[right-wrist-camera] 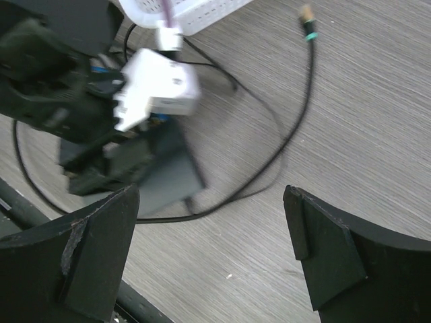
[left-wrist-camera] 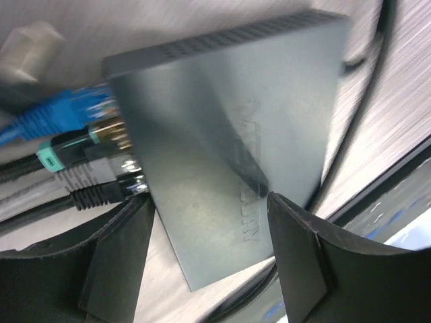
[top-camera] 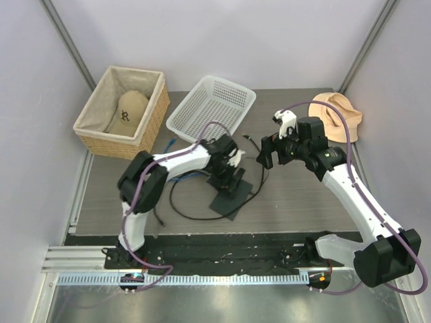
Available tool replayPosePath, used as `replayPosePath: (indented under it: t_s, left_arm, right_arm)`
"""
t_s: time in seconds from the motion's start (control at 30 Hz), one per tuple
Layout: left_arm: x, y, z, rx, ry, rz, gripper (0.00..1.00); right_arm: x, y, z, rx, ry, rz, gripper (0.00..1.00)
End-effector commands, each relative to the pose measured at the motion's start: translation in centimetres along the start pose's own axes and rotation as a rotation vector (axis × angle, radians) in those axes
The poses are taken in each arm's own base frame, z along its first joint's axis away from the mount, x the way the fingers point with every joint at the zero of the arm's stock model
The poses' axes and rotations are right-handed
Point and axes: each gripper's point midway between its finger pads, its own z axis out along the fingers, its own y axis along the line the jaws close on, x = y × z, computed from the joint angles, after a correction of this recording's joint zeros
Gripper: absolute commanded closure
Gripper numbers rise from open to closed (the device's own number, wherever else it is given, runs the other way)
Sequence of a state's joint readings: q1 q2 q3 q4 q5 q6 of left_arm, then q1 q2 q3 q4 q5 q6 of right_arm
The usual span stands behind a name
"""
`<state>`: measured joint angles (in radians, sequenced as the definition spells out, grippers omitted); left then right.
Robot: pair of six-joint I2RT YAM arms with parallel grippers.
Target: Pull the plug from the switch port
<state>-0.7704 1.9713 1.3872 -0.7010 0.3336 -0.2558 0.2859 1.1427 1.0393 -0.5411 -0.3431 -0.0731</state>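
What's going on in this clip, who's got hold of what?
The left gripper is open over the flat black switch, one finger over its face. Blue, teal, grey and black plugs sit in the switch's narrow edge. The right gripper hangs open and empty above the table, where one teal-banded cable end lies loose.

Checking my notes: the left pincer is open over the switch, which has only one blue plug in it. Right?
No: the left wrist view shows the switch holding several plugs, the blue plug among them. The left pincer is open over it.
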Motion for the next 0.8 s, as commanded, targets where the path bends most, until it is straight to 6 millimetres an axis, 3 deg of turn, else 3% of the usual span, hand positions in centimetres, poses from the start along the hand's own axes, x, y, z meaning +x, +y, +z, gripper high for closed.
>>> replayPosePath:
  t_s: [0.0, 0.07, 0.17, 0.23, 0.4, 0.47, 0.5, 0.57, 0.63, 0.77]
  left_arm:
    - [-7.1, -4.6, -0.5, 0.064, -0.143, 0.076, 0.28]
    - [-8.3, -5.0, -1.4, 0.057, -0.171, 0.097, 0.27]
    - [-7.3, -4.2, -2.9, 0.027, -0.149, 0.146, 0.25]
    - [-5.6, -2.9, -3.5, 0.012, -0.103, 0.148, 0.23]
    - [-1.6, -4.5, -8.1, 0.189, -0.063, 0.359, 0.22]
    - [-0.3, -2.9, -8.7, 0.17, -0.041, 0.395, 0.22]
    - [-0.2, -3.0, -9.6, 0.188, -0.071, 0.442, 0.22]
    - [0.9, -1.2, -9.6, 0.185, -0.065, 0.427, 0.22]
    - [1.5, 0.4, -9.6, 0.137, -0.075, 0.398, 0.22]
    - [2.1, 1.5, -10.9, 0.112, -0.121, 0.328, 0.22]
  right_arm:
    - [-0.4, -1.1, -0.9, 0.062, -0.029, -0.044, 0.03]
    - [-0.1, -1.4, -1.2, 0.075, -0.027, -0.051, 0.03]
    - [1.0, -1.5, -1.5, 0.081, -0.011, -0.079, 0.03]
    - [3.0, -1.7, -1.2, 0.077, 0.036, -0.116, 0.03]
    - [8.3, -2.3, -0.7, 0.051, 0.193, -0.214, 0.06]
    - [9.9, -1.1, -0.8, -0.056, 0.252, -0.279, 0.12]
    - [10.1, -0.8, -0.9, -0.09, 0.27, -0.31, 0.14]
    - [11.2, -0.8, -0.8, -0.137, 0.319, -0.404, 0.19]
    - [11.1, -1.1, -0.5, -0.163, 0.321, -0.481, 0.2]
    - [10.8, -0.7, 0.2, -0.276, 0.282, -0.748, 0.18]
